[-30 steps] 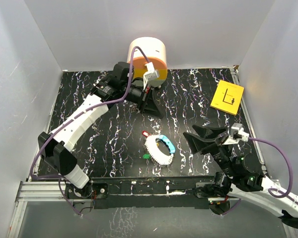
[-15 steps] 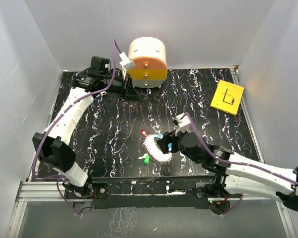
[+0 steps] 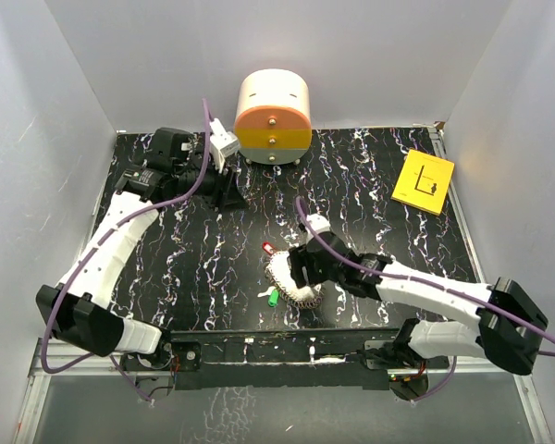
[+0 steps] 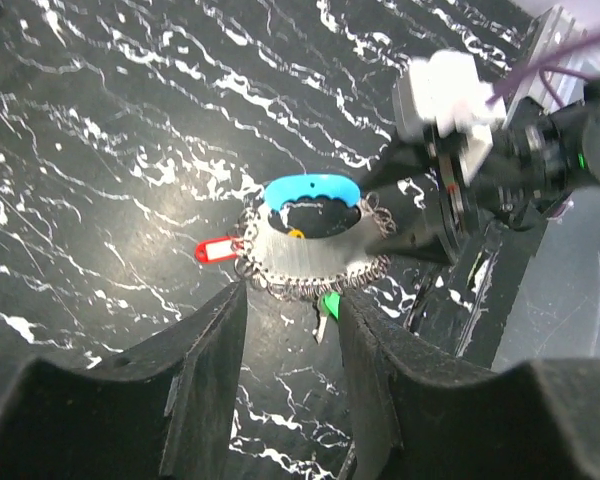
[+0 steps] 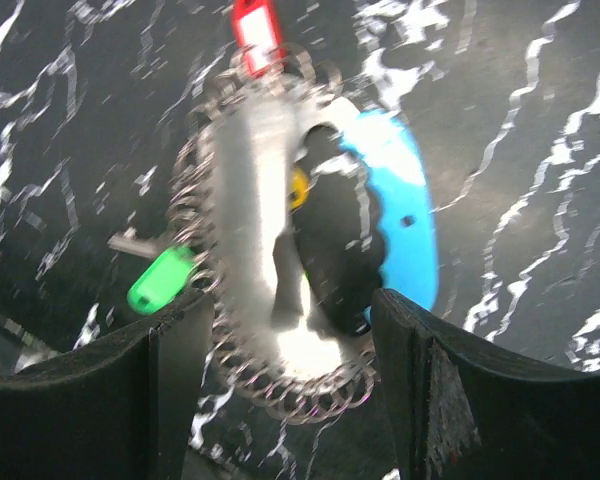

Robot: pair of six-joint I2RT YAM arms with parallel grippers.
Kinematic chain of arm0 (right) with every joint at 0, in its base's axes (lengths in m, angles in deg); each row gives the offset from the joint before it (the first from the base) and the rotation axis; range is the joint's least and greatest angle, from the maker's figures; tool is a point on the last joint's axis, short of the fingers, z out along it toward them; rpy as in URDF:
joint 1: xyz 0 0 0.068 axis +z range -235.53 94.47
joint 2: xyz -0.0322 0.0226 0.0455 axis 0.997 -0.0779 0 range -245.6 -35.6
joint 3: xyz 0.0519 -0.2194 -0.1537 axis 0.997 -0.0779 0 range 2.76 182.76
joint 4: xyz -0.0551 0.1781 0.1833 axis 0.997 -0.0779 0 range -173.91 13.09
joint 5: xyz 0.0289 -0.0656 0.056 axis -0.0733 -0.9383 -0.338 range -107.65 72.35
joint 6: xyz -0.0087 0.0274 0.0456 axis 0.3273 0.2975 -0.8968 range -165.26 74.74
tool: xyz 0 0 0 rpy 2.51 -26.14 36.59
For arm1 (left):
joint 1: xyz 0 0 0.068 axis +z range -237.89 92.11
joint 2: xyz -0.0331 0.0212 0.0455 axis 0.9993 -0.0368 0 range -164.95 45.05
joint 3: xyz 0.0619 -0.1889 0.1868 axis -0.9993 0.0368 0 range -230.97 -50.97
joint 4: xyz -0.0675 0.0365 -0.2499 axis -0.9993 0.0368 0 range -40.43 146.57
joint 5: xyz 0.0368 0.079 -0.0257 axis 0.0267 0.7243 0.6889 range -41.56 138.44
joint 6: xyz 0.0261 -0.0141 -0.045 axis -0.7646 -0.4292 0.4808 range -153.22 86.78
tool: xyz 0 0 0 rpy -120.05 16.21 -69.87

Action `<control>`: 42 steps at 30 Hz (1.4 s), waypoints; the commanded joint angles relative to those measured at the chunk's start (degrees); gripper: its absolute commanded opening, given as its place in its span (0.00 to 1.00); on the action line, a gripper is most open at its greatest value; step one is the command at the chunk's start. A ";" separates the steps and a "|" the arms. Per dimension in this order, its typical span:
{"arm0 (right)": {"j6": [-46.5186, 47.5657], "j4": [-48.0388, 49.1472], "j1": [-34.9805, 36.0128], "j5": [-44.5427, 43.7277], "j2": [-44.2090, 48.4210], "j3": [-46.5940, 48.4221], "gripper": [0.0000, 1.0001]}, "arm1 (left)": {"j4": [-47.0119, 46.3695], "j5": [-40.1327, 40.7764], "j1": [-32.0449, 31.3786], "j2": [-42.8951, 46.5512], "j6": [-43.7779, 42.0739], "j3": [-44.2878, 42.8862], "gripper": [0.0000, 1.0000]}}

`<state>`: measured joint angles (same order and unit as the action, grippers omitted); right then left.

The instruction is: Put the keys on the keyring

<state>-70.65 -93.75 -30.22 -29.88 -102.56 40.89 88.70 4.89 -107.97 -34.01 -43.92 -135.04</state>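
The keyring (image 3: pixel 289 283), a white band edged with fine chain, lies on the black marbled table (image 3: pixel 370 213) near its front edge, about midway across. The red key (image 3: pixel 268 248) sticks out at the ring's far side and the green key (image 3: pixel 272 298) at its near left side; both touch the chain. The blue grip (image 5: pixel 408 222) curves along the ring's right side, and in the top view the right arm hides it. The right gripper (image 5: pixel 290 300) is low over the ring with its fingers spread wide, one to each side, holding nothing. Its wrist view is blurred, so I cannot tell whether they touch the chain. The left gripper (image 3: pixel 229 194) is well apart at the back left, raised and aimed at the ring, its fingers partly spread and empty. Near it, a cream and orange drum (image 3: pixel 273 113) stands against the back wall. A yellow card (image 3: pixel 423 181) lies by the right edge, away from both arms
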 commanded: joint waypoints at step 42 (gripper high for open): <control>7.56 -3.52 -10.60 -8.10 -22.27 10.80 0.16 | -2.66 4.53 0.85 5.17 -3.43 9.13 0.41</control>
<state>-62.10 -95.44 -41.13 -33.09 -127.15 51.31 86.27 9.11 -107.51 -31.35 -46.65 -125.95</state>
